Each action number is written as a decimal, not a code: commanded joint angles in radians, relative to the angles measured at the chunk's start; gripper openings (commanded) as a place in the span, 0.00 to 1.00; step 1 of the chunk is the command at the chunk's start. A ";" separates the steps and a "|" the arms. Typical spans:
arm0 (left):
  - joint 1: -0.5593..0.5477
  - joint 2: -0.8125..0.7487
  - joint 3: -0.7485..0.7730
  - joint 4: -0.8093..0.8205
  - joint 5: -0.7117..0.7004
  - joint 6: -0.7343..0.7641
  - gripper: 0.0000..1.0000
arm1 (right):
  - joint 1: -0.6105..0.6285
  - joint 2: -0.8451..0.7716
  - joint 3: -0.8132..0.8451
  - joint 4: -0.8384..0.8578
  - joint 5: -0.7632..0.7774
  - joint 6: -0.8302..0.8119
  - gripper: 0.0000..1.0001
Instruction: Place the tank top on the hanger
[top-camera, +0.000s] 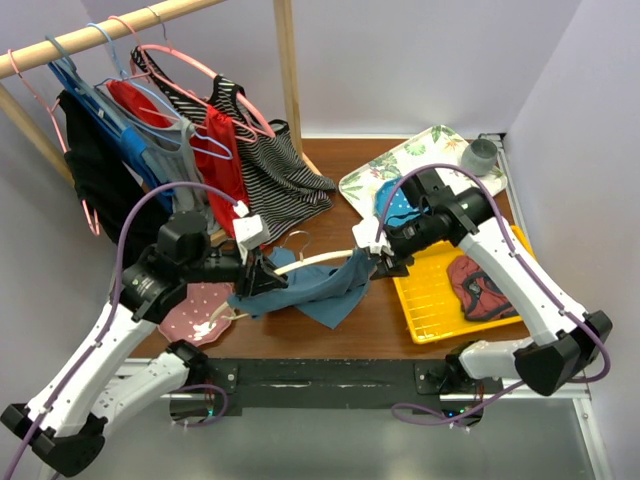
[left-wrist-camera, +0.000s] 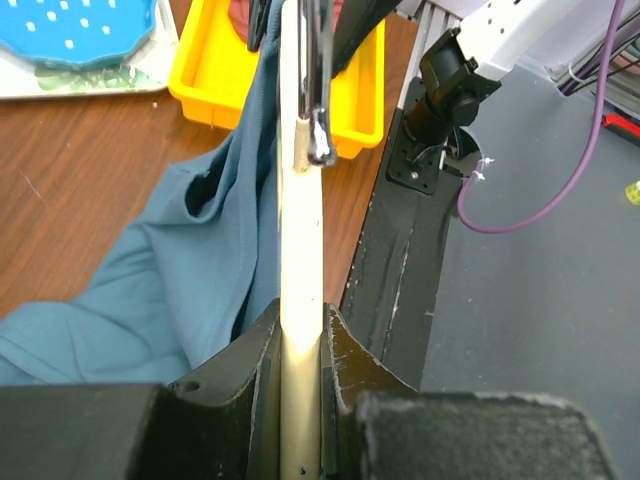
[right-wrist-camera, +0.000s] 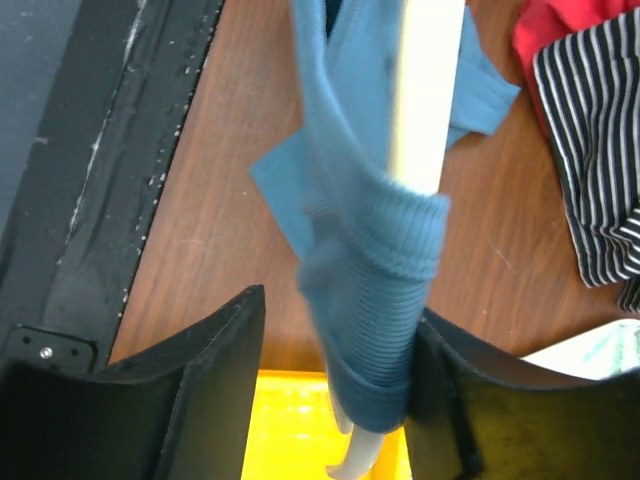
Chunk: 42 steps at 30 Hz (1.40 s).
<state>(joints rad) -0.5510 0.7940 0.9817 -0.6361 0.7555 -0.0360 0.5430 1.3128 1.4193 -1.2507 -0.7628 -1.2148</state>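
The hanger (top-camera: 312, 262) is held level above the bench's (top-camera: 340, 340) front middle, its long axis running left to right. The tank top (top-camera: 325, 290) hangs from its right end. One ribbed strap wraps the arm just short of the tip. The left gripper's (top-camera: 262, 272) jaws pinch the left arm. The right gripper's (right-wrist-camera: 335, 320) jaws stand spread beside the strap. The yellow tray (top-camera: 425, 325) at the right edge holds a dark red garment (top-camera: 478, 288).

Yellow bin (top-camera: 430, 292), striped top (top-camera: 285, 175), floral tray (top-camera: 418, 150)
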 joint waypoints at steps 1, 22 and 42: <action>0.011 -0.065 -0.017 0.197 -0.013 -0.053 0.00 | 0.005 -0.034 -0.045 0.010 -0.061 0.073 0.61; 0.011 -0.188 0.027 0.133 -0.392 -0.045 0.77 | -0.303 -0.044 0.098 -0.072 -0.072 0.317 0.00; 0.011 -0.398 -0.034 0.032 -0.663 -0.042 0.94 | -0.577 0.140 0.739 0.388 0.028 0.823 0.00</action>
<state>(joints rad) -0.5426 0.4232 0.9565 -0.6189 0.1230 -0.0673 -0.0330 1.3804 2.0060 -1.0924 -0.6754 -0.5919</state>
